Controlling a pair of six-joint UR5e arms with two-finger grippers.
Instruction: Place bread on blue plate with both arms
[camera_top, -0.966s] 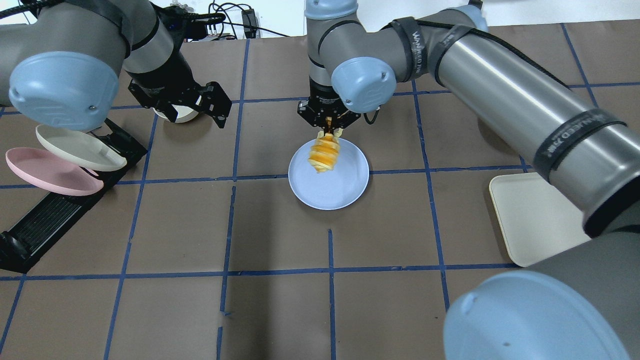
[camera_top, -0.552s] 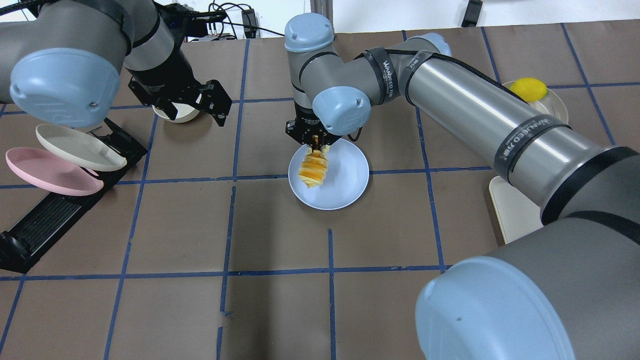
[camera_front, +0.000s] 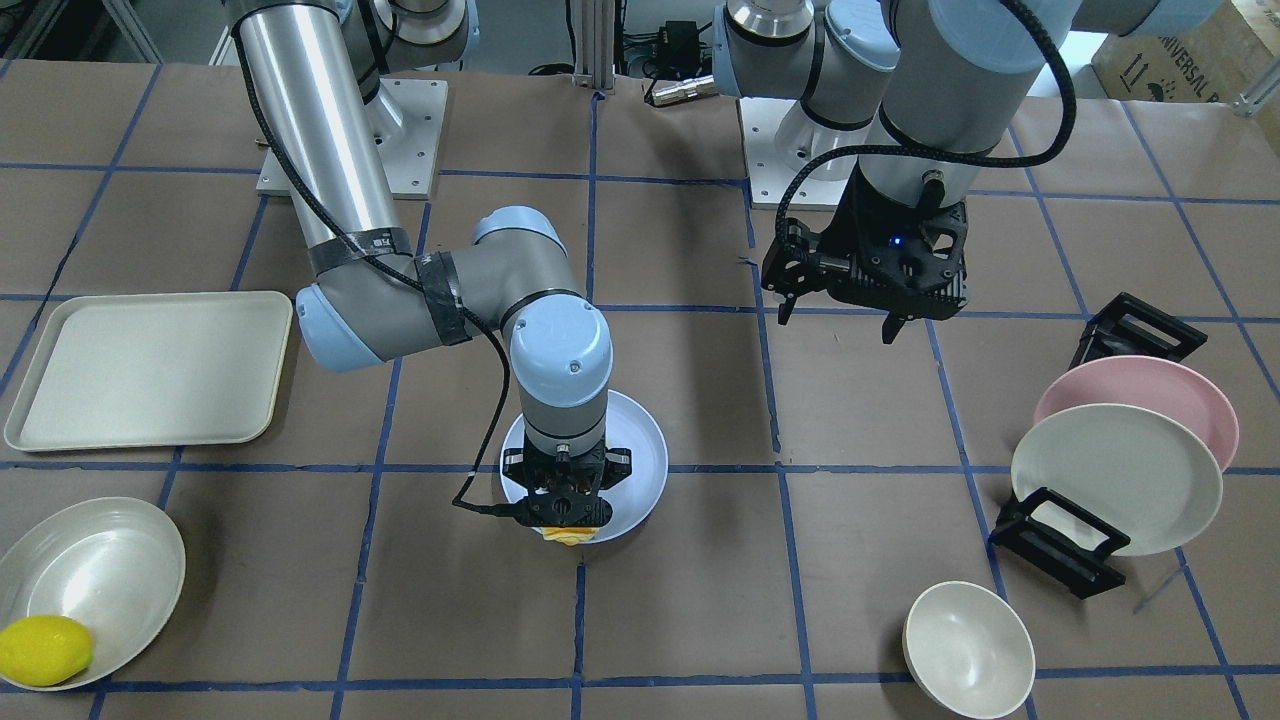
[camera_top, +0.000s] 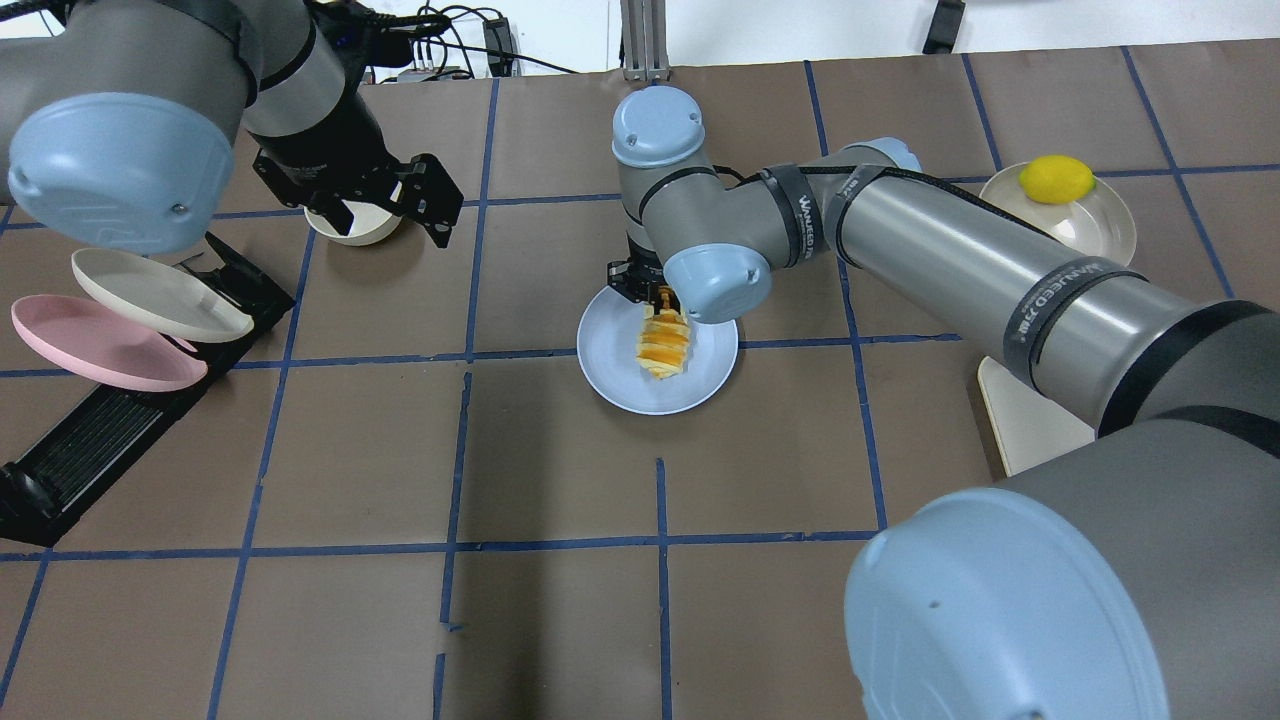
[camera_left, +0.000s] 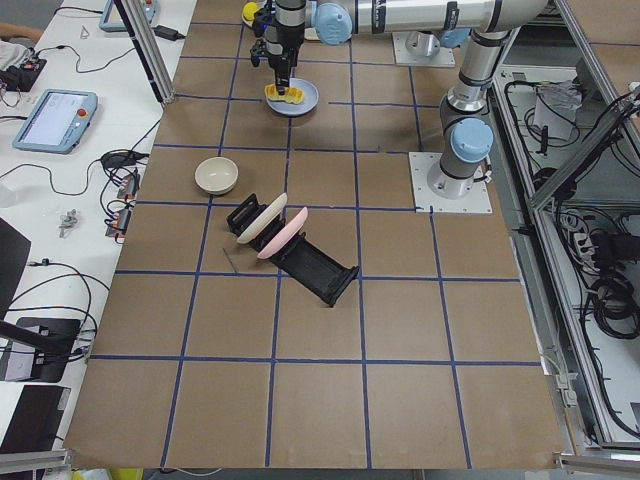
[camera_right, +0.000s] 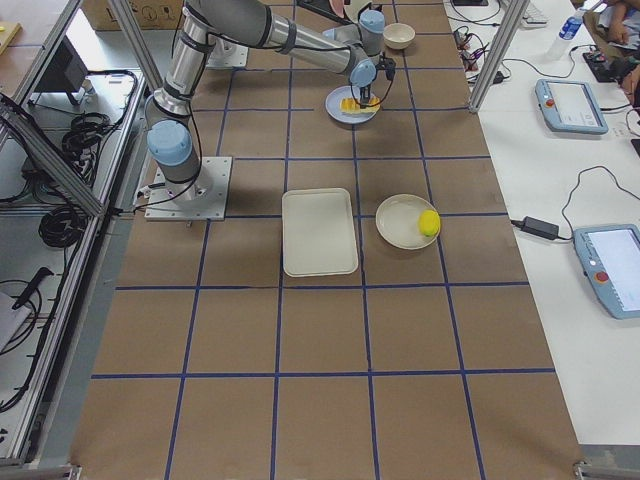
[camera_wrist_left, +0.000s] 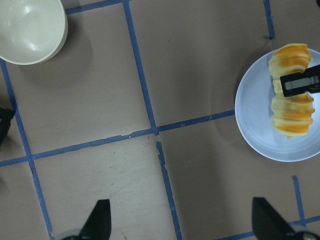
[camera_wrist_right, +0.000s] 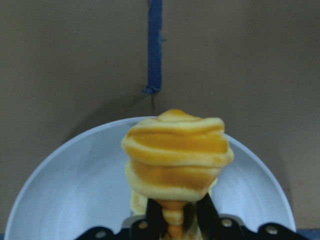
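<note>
**Tabletop** (camera_top: 560, 480): brown, taped in a blue grid.

**Right arm** (camera_top: 950, 260): reaches to mid-table. **Left arm** (camera_top: 300, 70): waits off to one side.

**Blue plate** (camera_top: 610, 385): lies directly beneath the right pincer (camera_wrist_right: 177, 224).

**Bread** (camera_top: 664, 345): is level below that pincer, clamped about its middle between both fingers. It is low over the plate. Whether it touches cannot be told.

**Left pincer** (camera_wrist_left: 182, 225): spread wide and empty, well apart from the plate. A bowl (camera_top: 355, 228) lies below it and to one side.

**Step in hand, as judged:** setting the bread down and releasing it.
- Lower until the bread bears on the plate.
- Keep the bread over the plate's centre, so that it lies flat rather than toppling over the rim.
- Part the fingers slowly, since the ridged crust may cling to one of them.
- Withdraw straight up, away from the bread.
- The left pincer need only keep clear, or steady the plate should it slide.
</note>
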